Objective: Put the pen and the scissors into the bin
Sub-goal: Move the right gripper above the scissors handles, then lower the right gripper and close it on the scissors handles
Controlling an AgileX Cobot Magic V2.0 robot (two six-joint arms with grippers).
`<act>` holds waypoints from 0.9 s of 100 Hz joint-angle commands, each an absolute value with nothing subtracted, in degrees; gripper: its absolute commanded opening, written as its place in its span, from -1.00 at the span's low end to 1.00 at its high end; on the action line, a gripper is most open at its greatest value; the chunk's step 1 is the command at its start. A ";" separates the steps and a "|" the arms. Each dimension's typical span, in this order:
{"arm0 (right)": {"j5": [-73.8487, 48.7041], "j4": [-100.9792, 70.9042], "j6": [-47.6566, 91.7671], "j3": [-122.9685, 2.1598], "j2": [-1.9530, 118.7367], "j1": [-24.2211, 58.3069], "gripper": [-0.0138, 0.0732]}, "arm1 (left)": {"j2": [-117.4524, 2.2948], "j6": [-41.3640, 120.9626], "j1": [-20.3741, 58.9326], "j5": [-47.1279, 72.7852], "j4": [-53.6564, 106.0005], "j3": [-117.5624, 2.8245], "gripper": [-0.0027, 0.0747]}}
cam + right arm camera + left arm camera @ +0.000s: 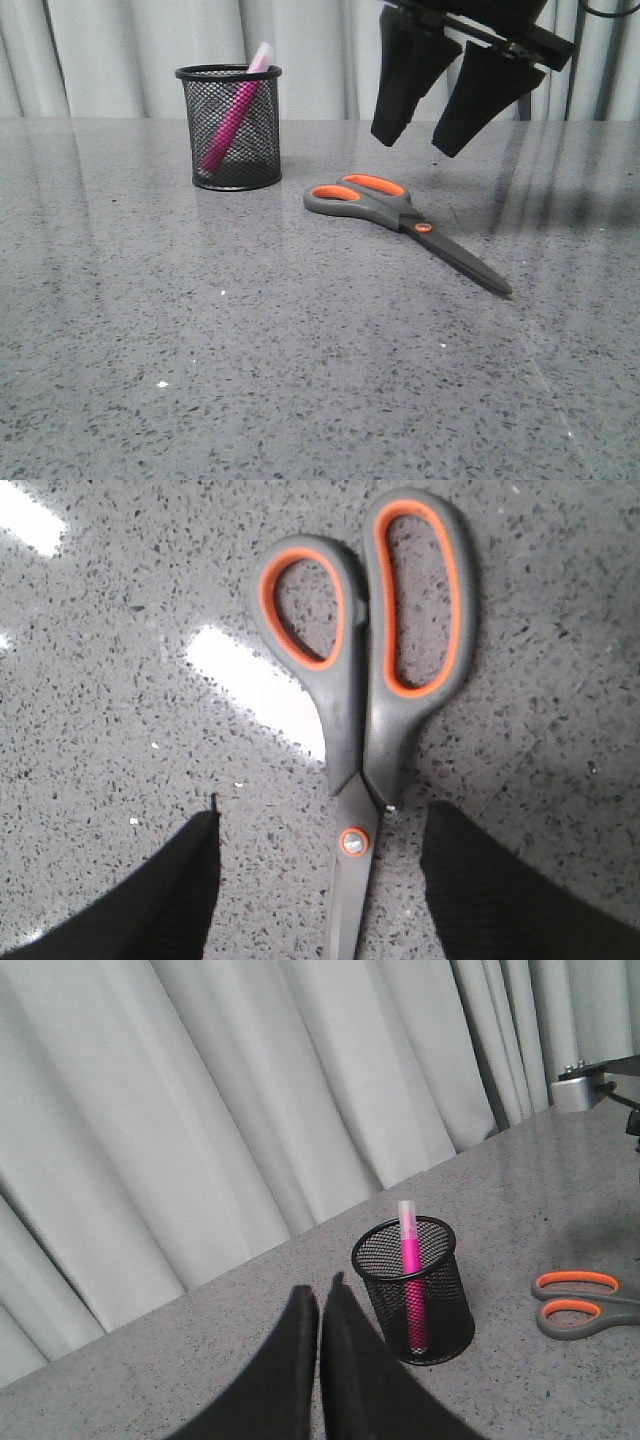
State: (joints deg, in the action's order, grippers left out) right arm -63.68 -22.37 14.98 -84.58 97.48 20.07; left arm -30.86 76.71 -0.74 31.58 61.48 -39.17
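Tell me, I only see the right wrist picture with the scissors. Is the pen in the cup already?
Observer: Yes. The pen leans inside the bin, its cap poking above the rim.
Operator: How high up is my hand?
Observer: The right hand hangs open, well above the scissors, touching nothing.
Operator: Where is the cup from the scissors?
Observer: To the robot's left of them and a bit farther back; the orange handles point toward it.
Operator: What is the other hand doing?
Observer: The left hand is shut and empty, well back from the bin.
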 commanded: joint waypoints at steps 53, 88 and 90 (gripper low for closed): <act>-61.27 -3.45 7.27 -86.62 98.66 30.15 0.23 | -31.05 76.44 -0.64 29.27 64.13 -40.59 -0.99; -56.51 -3.30 6.42 -86.86 99.91 30.15 0.23 | -31.05 76.44 -0.64 29.27 64.28 -40.59 -0.99; -56.51 -3.20 6.42 -86.96 100.23 30.15 0.23 | -31.05 76.44 -0.64 29.27 64.28 -40.59 -0.99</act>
